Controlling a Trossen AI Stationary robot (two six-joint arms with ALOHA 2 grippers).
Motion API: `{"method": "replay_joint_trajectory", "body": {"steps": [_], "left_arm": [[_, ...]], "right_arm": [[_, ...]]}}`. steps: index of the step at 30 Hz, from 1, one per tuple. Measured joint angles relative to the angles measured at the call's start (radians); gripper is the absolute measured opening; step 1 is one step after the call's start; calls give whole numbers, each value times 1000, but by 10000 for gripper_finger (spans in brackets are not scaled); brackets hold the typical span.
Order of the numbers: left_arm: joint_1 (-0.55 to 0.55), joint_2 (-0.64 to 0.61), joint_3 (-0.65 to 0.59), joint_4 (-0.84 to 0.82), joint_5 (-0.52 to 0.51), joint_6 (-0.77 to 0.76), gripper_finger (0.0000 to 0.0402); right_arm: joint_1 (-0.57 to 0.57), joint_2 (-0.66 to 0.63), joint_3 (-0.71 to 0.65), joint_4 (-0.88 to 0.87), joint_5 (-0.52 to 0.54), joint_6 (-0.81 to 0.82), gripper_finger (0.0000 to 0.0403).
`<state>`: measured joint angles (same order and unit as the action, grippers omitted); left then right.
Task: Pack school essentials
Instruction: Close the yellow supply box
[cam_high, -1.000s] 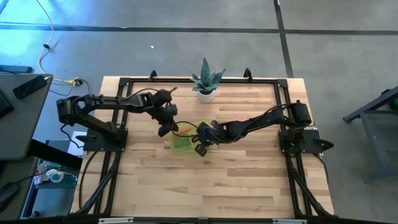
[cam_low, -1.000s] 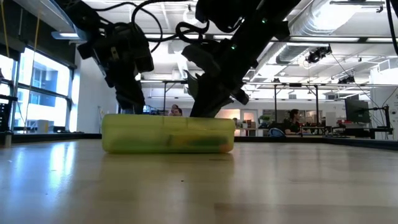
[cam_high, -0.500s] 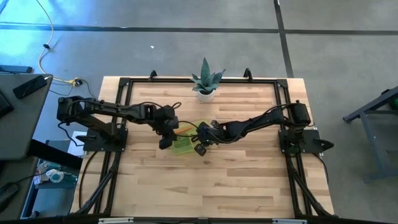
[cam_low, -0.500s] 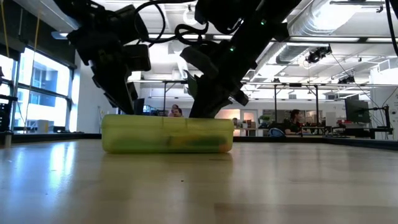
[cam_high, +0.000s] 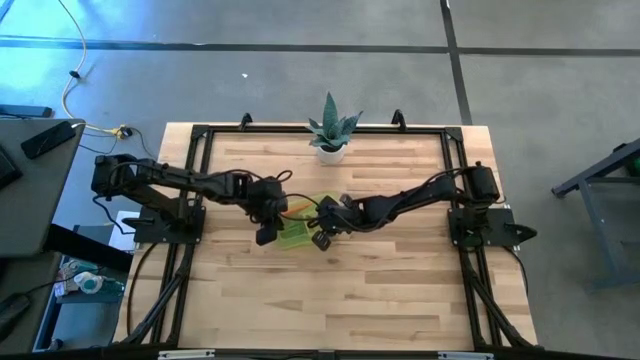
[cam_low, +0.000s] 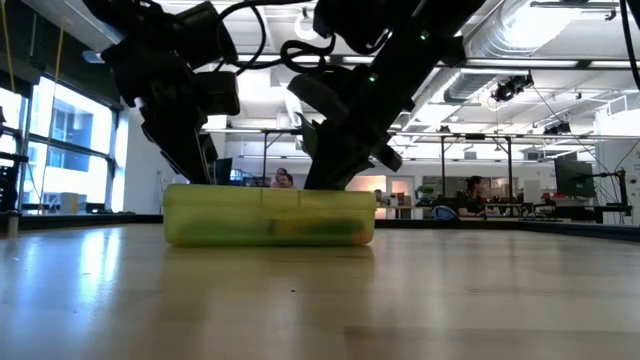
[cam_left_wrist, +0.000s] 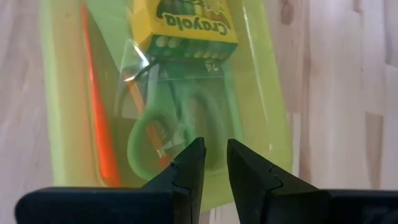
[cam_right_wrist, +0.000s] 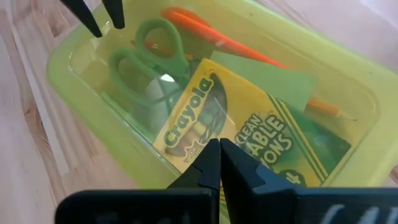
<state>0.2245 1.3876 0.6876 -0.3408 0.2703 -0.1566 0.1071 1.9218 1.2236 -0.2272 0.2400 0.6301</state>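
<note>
Translucent yellow-green plastic case (cam_high: 297, 231) at table centre contains green-handled scissors (cam_left_wrist: 177, 134), yellow-green crayon box (cam_right_wrist: 249, 146) and orange pencils (cam_left_wrist: 96, 109). Left gripper (cam_left_wrist: 210, 163) slightly parted above case end, empty; right gripper (cam_right_wrist: 219, 163) clenched, empty

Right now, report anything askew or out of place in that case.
Nothing stands out. The crayon box, scissors and orange pencil all lie inside the yellow-green case; nothing spilled on the table.

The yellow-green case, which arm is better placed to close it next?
Probably left. The left gripper hangs at the yellow-green case's end, fingers nearly together, holding nothing. The right gripper is shut over the crayon box.
</note>
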Motion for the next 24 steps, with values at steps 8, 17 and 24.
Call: {"method": "replay_joint_trajectory", "body": {"steps": [8,17,24], "left_arm": [[-12,0,0,0,-55,-24,62],[-8,0,-1,1,-81,-22,62],[-11,0,-2,1,-78,-16,62]], "right_arm": [[27,1,0,0,-1,67,0],[67,1,-1,3,-12,147,0],[73,1,0,-11,10,137,0]]}}
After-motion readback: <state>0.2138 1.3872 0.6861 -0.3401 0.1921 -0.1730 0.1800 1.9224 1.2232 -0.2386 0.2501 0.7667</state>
